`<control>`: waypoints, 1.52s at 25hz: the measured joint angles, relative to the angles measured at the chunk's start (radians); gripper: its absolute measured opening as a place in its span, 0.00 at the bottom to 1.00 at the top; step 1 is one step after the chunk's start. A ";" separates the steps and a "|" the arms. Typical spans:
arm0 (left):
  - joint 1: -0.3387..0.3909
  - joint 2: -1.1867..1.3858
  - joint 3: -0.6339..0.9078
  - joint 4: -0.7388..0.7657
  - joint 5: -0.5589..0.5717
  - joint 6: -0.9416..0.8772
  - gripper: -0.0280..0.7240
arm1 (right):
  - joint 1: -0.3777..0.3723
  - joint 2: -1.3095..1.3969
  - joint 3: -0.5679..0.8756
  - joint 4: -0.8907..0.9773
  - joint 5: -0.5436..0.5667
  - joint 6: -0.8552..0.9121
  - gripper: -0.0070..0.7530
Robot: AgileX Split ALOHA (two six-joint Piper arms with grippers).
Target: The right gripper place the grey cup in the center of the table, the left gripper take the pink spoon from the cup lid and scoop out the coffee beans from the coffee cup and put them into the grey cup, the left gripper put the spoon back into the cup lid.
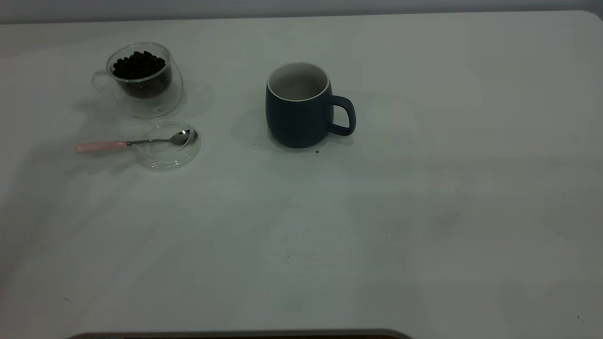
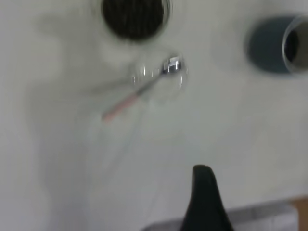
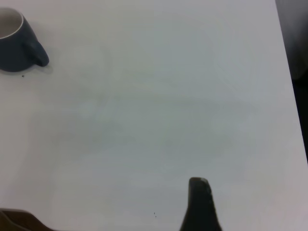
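In the outside view, one grey cup point(image 1: 301, 109) is standing upright near the middle of the table point(image 1: 424, 212), with its handle pointing to the right side of the view. One coffee cup point(image 1: 141, 80) is sitting well apart from it on the left, and one heap of coffee beans point(image 1: 139, 66) is filling it. Just in front of the coffee cup, one cup lid point(image 1: 169, 145) is lying flat, and one pink spoon point(image 1: 134, 142) is resting on it, with its shiny bowl over the lid and its pink handle sticking out to the left. A few tiny dark specks are lying by the grey cup. No arm is showing in this view. In the left wrist view, everything is looking blurry. The left gripper point(image 2: 206, 202) is showing only as one dark tip at the edge, away from the things, so I cannot tell if it is open or shut, and nothing is seen in it. The pink spoon point(image 2: 144, 89) is lying across the faint cup lid point(image 2: 161, 79), the coffee beans point(image 2: 132, 17) are partly cut off, and so is the grey cup point(image 2: 269, 45). In the right wrist view, the right gripper point(image 3: 201, 207) is also just one dark tip, so I cannot tell about it either. The grey cup point(image 3: 17, 43) is sitting far off, cut off at the corner.
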State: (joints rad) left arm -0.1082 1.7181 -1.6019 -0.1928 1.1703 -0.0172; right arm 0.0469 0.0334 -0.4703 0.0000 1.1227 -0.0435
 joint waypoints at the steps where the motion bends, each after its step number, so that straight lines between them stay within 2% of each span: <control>1: 0.000 -0.054 0.060 0.010 0.000 0.008 0.82 | 0.000 0.000 0.000 0.000 0.000 0.000 0.79; 8: 0.000 -0.483 0.474 0.064 0.000 0.017 0.82 | 0.000 0.000 0.000 0.000 0.000 0.000 0.79; 11: 0.000 -0.678 0.600 0.078 0.000 0.027 0.82 | 0.000 0.000 0.000 0.000 0.000 0.000 0.79; 17: 0.017 -1.027 0.697 0.117 0.000 0.067 0.82 | 0.000 0.000 0.000 0.000 0.000 0.000 0.79; 25: 0.158 -1.280 0.895 0.135 -0.005 0.074 0.82 | 0.000 0.000 0.000 0.000 0.000 0.000 0.79; 32: 0.163 -1.473 1.072 0.135 -0.033 0.076 0.82 | 0.000 0.000 0.000 0.000 0.000 0.000 0.79; 38: 0.163 -1.596 1.098 0.135 -0.059 0.077 0.82 | 0.000 0.000 0.000 0.000 0.000 0.000 0.79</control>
State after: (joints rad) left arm 0.0546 0.1218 -0.5041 -0.0575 1.1113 0.0595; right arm 0.0469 0.0334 -0.4703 0.0000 1.1227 -0.0435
